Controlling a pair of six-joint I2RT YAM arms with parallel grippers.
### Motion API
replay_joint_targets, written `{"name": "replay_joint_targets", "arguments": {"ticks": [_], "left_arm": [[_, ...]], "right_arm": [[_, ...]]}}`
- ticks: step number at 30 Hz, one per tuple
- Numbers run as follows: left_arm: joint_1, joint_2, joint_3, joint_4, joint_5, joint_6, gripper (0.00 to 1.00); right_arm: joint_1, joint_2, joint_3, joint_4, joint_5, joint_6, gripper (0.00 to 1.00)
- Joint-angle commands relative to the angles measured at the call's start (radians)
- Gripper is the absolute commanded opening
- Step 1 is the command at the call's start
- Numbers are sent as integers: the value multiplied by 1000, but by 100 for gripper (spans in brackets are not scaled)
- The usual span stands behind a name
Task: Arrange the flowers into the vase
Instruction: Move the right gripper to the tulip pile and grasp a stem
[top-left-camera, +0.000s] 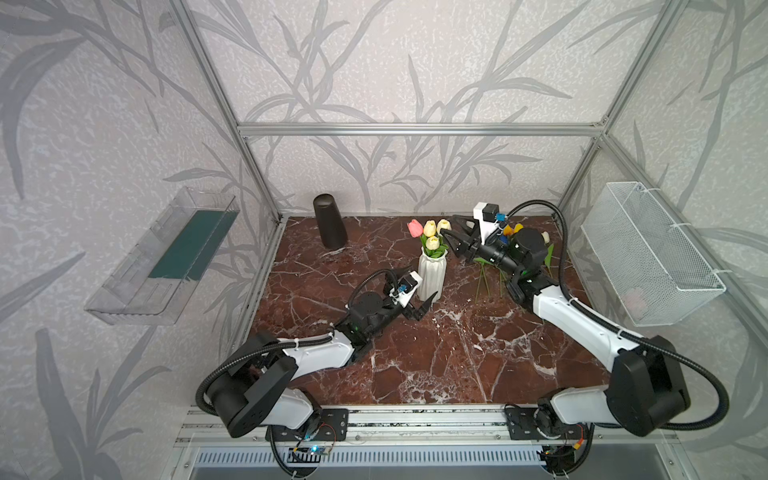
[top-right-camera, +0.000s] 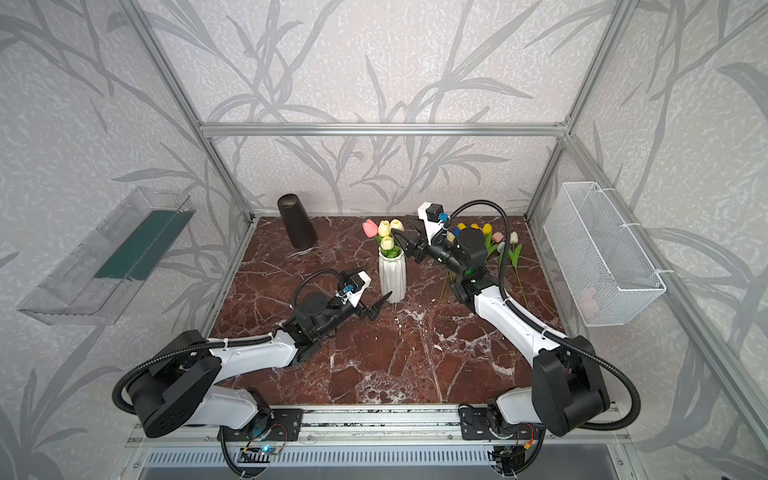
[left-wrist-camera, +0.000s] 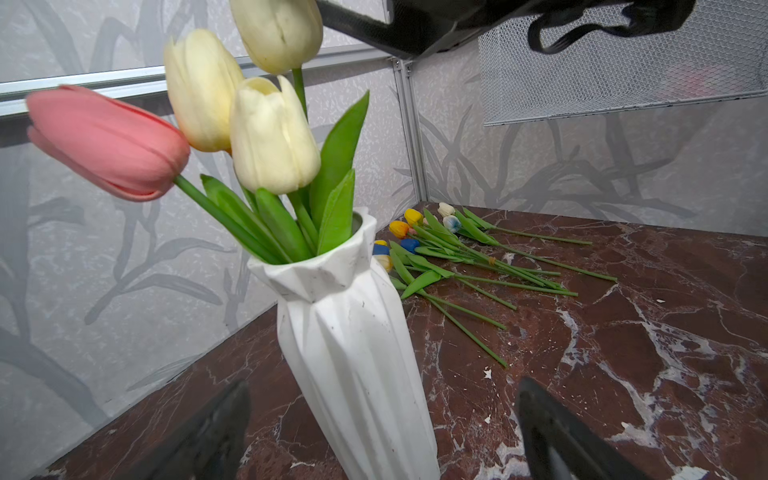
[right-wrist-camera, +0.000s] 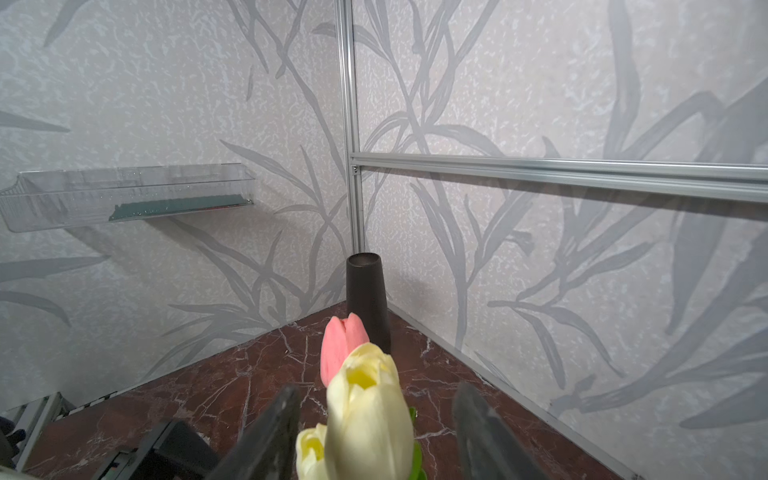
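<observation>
— While my left gripper sits low with its jaws spread wide either side of the white vase, clamping nothing, what of the flowers?

— Four stand upright in that vase: one pink, three cream. My right gripper hangs at their heads, jaws parted with a cream head between them, nothing clamped. Loose tulips lie heaped on the table toward the back right corner, partly under my right arm.
</observation>
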Motion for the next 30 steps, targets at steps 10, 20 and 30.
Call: {"name": "replay_joint_targets", "arguments": {"ticks": [10, 20, 30], "left_arm": [[0, -103, 11, -50, 35, -15, 99], [3, -60, -30, -31, 43, -6, 98], [4, -11, -46, 26, 33, 0, 98]], "right_arm": [[-192, -28, 133, -637, 324, 132, 50], [-255, 429, 361, -1086, 361, 111, 35], [-235, 643, 451, -1105, 350, 146, 29]]}}
